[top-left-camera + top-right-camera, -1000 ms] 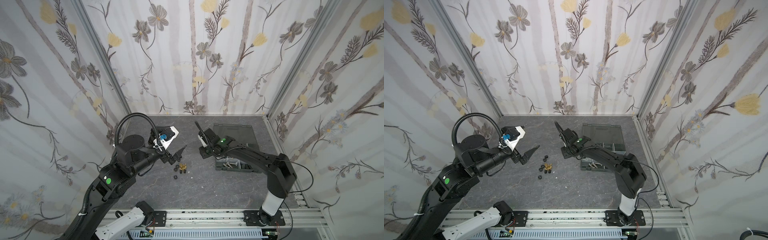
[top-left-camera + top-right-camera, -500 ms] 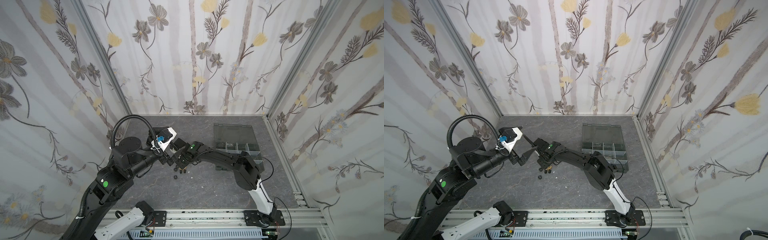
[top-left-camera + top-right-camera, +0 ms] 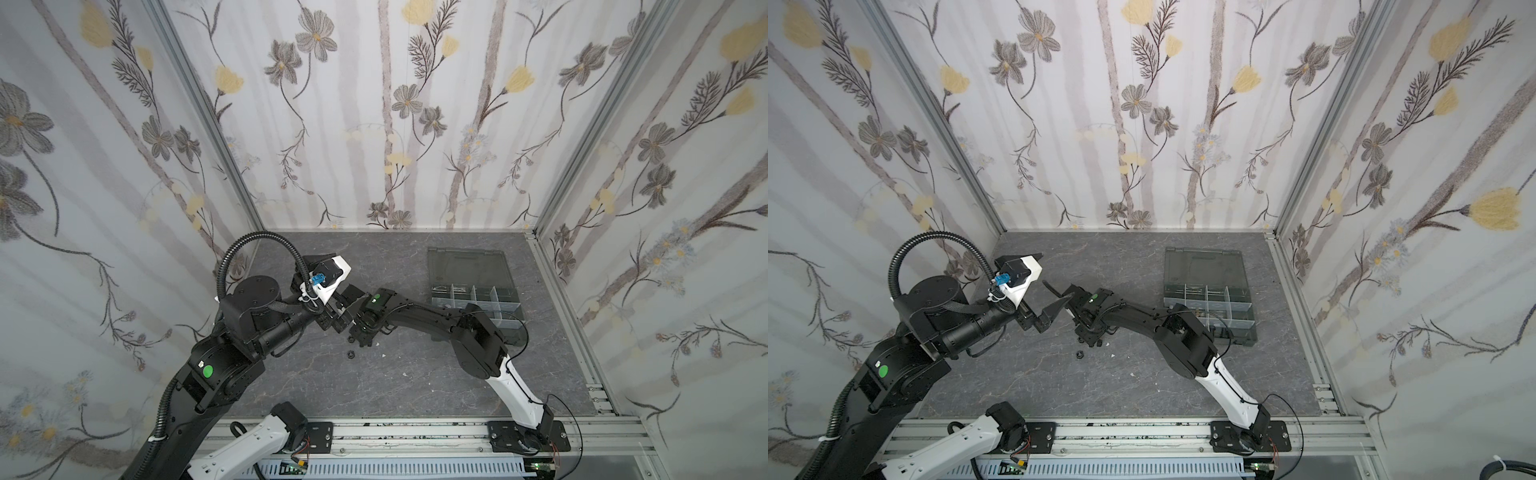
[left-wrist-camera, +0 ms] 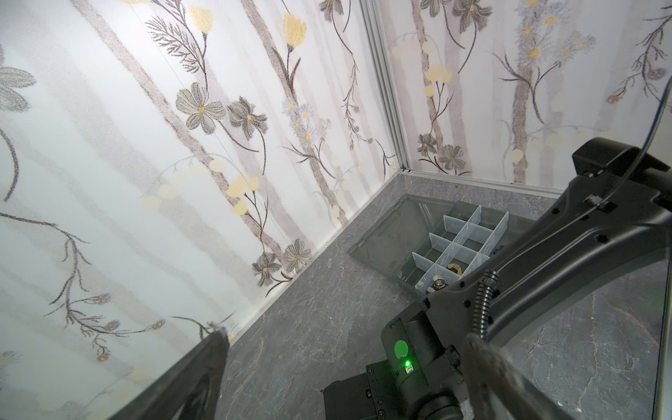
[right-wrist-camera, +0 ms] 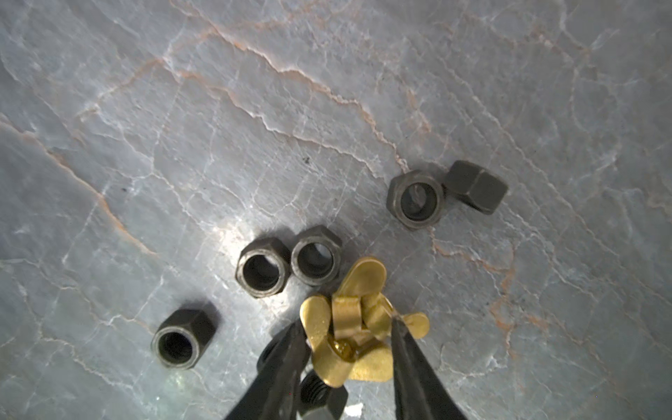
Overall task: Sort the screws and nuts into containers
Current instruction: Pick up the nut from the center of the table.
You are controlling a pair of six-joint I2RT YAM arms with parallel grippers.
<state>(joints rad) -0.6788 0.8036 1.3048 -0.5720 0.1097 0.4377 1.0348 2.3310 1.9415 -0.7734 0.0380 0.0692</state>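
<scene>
The grey, marble-veined tabletop (image 3: 374,386) carries everything. The bulky black left arm (image 3: 253,307) reaches in, and its left gripper (image 3: 1059,291) hangs above the table with jaws spread wide and nothing between them, close to the other arm's wrist. The slimmer black-and-white right arm (image 3: 432,320) stretches away from the dark grey translucent organizer box (image 3: 473,299). The box sits well apart from the loose parts, with its lid (image 3: 467,266) laid open behind it.

The right gripper (image 5: 349,325) is down at the table. Its tips stand either side of a tangled cluster of brass-gold wing nuts (image 5: 363,278) and seem to touch it on both sides. Whether they already squeeze it I cannot tell. Matte black hex nuts (image 5: 262,268) lie scattered just beside, one partly under the fingers. A lone black nut (image 3: 350,354) lies a little apart.

The cluster looks like several pieces hooked together, so a lift may take one and shed the rest. A rounded wing may also slip from the narrow tips. The nut under the fingers could be dragged or flicked away. With the two wrists this close, a careless swing could knock them together.

In the left wrist view the clear-walled compartments (image 4: 458,232) mostly look empty. One holds a brass-gold piece (image 4: 456,268), and its neighbour holds a silvery hex-headed piece (image 4: 438,282), probably a screw. Both top views show pale slivers in a far compartment, too small to name. The right arm hides some compartments.
</scene>
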